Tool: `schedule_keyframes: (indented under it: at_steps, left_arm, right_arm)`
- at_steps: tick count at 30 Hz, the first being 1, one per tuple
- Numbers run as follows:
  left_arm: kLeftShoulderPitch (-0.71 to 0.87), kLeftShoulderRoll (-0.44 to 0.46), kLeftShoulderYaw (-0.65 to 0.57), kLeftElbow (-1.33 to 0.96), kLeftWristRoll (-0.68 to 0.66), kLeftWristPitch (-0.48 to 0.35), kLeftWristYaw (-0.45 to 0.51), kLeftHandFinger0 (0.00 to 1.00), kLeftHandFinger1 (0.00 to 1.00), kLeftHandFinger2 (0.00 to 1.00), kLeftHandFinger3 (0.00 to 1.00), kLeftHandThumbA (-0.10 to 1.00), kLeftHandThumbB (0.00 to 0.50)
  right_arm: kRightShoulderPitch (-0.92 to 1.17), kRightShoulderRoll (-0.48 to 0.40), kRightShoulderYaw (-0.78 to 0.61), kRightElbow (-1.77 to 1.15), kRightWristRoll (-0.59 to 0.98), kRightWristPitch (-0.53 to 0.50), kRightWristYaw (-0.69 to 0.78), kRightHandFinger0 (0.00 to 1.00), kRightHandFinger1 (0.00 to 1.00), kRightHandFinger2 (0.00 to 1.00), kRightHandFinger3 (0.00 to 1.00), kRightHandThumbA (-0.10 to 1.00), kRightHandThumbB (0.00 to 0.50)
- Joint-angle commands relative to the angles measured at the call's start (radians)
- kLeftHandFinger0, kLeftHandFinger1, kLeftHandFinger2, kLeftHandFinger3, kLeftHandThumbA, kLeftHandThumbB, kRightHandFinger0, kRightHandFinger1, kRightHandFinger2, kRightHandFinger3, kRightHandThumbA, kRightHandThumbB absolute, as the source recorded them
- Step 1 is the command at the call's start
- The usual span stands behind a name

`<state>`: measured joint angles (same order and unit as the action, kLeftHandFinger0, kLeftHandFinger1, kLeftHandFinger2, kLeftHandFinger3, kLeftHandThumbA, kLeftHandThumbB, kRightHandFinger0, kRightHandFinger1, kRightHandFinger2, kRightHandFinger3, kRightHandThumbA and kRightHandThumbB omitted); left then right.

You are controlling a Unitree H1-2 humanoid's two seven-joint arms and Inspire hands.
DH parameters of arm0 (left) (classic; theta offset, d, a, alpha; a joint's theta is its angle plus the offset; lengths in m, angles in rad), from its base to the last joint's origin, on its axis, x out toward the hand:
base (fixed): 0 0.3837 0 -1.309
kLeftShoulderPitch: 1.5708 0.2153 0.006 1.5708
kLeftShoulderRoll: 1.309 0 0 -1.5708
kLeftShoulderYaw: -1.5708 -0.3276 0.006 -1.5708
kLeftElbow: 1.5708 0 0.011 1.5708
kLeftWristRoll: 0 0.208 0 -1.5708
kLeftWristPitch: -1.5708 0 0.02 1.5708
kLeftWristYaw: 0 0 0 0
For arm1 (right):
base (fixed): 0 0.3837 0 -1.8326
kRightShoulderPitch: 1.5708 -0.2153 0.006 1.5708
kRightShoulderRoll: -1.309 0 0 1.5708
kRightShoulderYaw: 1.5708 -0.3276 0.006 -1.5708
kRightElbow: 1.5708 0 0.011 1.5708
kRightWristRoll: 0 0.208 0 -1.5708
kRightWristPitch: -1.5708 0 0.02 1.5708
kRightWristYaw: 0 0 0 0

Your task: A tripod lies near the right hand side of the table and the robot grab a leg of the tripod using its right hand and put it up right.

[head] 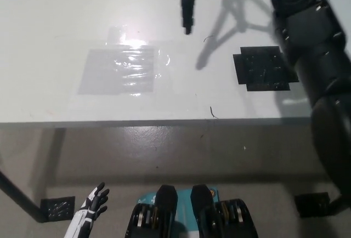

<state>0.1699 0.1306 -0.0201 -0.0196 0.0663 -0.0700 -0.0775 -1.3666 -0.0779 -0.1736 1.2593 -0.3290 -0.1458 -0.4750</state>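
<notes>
On the far part of the white table (pixel 49 40), seen from the head camera, only a small piece of the tripod (pixel 188 2) shows: a dark leg hanging down from the top edge of the picture, its black foot ending just above the tabletop, right of the middle. A second thin strut angles off it toward the top edge. The rest of the tripod lies outside the picture, so how it stands cannot be told. Its shadow (pixel 227 13) falls on the table just to the right of the leg.

The black right arm (pixel 315 68) rises from the lower right and runs up along the right side to the top edge, over the table's right part. The right hand itself is cut off by the picture's top, so its grip is not seen. A black square mat (pixel 263 68) lies on the table just left of the arm. A glossy clear sheet (pixel 123 71) lies left of centre, catching a bright glare.

The white left hand (pixel 90 205) rests low at the bottom left, below the table's near edge, fingers spread apart and empty.
</notes>
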Motion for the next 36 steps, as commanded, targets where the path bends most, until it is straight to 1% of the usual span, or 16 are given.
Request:
schedule_keyframes:
  at_steps: [1, 6, 11, 13, 17, 19, 22, 23, 24, 25, 26, 27, 28, 29, 31, 36]
  left_arm:
    - [0.011, 0.005, -0.008, -0.020, 0.011, -0.052, 0.001, 1.00, 1.00, 1.00, 1.00, 1.00, 0.000]
    - [0.016, 0.002, -0.004, -0.018, 0.004, -0.065, 0.003, 1.00, 1.00, 1.00, 1.00, 1.00, 0.004]
    - [0.016, 0.001, -0.008, -0.017, 0.005, -0.058, 0.000, 1.00, 1.00, 1.00, 1.00, 1.00, 0.000]
    - [0.016, -0.002, -0.009, -0.015, 0.004, -0.066, 0.001, 1.00, 1.00, 1.00, 1.00, 1.00, 0.000]
    - [0.020, -0.001, -0.009, -0.009, 0.002, -0.076, -0.001, 1.00, 1.00, 1.00, 1.00, 1.00, 0.000]
    - [0.023, -0.002, -0.009, -0.012, 0.006, -0.073, 0.002, 1.00, 1.00, 1.00, 1.00, 1.00, 0.004]
    - [0.028, -0.002, -0.009, -0.021, 0.008, -0.063, 0.003, 1.00, 1.00, 1.00, 1.00, 1.00, 0.001]
    - [0.027, -0.002, -0.008, -0.021, 0.006, -0.063, 0.002, 1.00, 1.00, 1.00, 1.00, 1.00, 0.000]
    - [0.026, -0.002, -0.008, -0.022, 0.008, -0.062, 0.003, 1.00, 1.00, 1.00, 1.00, 1.00, 0.000]
    - [0.025, -0.001, -0.008, -0.022, 0.009, -0.061, 0.003, 1.00, 1.00, 1.00, 1.00, 1.00, 0.000]
    - [0.025, -0.001, -0.008, -0.021, 0.009, -0.062, 0.003, 1.00, 1.00, 1.00, 1.00, 1.00, 0.000]
    - [0.025, 0.000, -0.007, -0.018, 0.009, -0.065, 0.003, 1.00, 1.00, 1.00, 1.00, 1.00, 0.001]
    - [0.025, 0.000, -0.008, -0.016, 0.015, -0.068, 0.006, 1.00, 1.00, 1.00, 1.00, 1.00, 0.000]
    - [0.026, 0.000, -0.009, -0.012, 0.017, -0.074, 0.007, 1.00, 1.00, 1.00, 1.00, 1.00, 0.000]
    - [0.031, 0.000, -0.008, -0.014, 0.010, -0.072, 0.004, 1.00, 1.00, 1.00, 1.00, 1.00, 0.006]
    - [0.033, -0.004, -0.009, -0.020, 0.019, -0.062, 0.009, 1.00, 1.00, 1.00, 1.00, 1.00, 0.000]
  right_arm:
    - [0.014, 0.050, -0.042, -0.053, 0.124, -0.193, -0.056, 0.00, 0.00, 0.39, 0.47, -0.10, 0.104]
    - [0.092, 0.097, -0.017, -0.003, 0.120, -0.216, -0.060, 0.00, 0.01, 0.43, 0.57, -0.10, 0.117]
    - [0.154, 0.124, -0.010, 0.044, 0.138, -0.222, -0.073, 0.00, 0.04, 0.48, 0.55, -0.10, 0.118]
    - [0.180, 0.134, -0.010, 0.066, 0.153, -0.259, -0.060, 0.00, 0.09, 0.55, 0.65, -0.10, 0.110]
    - [0.239, 0.149, 0.055, 0.098, 0.101, -0.261, -0.082, 0.00, 0.01, 0.43, 0.57, -0.10, 0.114]
    - [0.261, 0.156, 0.074, 0.107, 0.099, -0.243, -0.096, 0.00, 0.03, 0.44, 0.58, -0.10, 0.133]
    - [0.270, 0.153, 0.094, 0.116, 0.107, -0.248, -0.085, 0.00, 0.11, 0.54, 0.65, -0.10, 0.127]
    - [0.270, 0.150, 0.102, 0.114, 0.108, -0.251, -0.078, 0.05, 0.21, 0.63, 0.69, -0.08, 0.160]
    - [0.273, 0.142, 0.114, 0.107, 0.104, -0.264, -0.055, 0.21, 0.41, 0.87, 0.90, 0.06, 0.219]
    - [0.278, 0.132, 0.126, 0.101, 0.105, -0.290, 0.000, 0.50, 0.72, 1.00, 1.00, 0.31, 0.346]
    - [0.280, 0.126, 0.135, 0.099, 0.108, -0.303, 0.037, 0.58, 0.75, 1.00, 1.00, 0.37, 0.340]
    - [0.278, 0.116, 0.144, 0.094, 0.118, -0.300, 0.116, 0.78, 0.98, 1.00, 1.00, 0.49, 0.421]
    - [0.276, 0.105, 0.165, 0.090, 0.109, -0.295, 0.166, 1.00, 1.00, 1.00, 1.00, 0.64, 0.453]
    - [0.271, 0.094, 0.178, 0.082, 0.111, -0.284, 0.230, 1.00, 1.00, 1.00, 1.00, 0.74, 0.493]
    - [0.265, 0.079, 0.203, 0.041, 0.109, -0.287, 0.284, 1.00, 1.00, 1.00, 1.00, 0.90, 0.500]
    - [0.289, 0.066, 0.148, -0.205, 0.276, -0.259, 0.458, 1.00, 1.00, 1.00, 1.00, 0.91, 0.500]
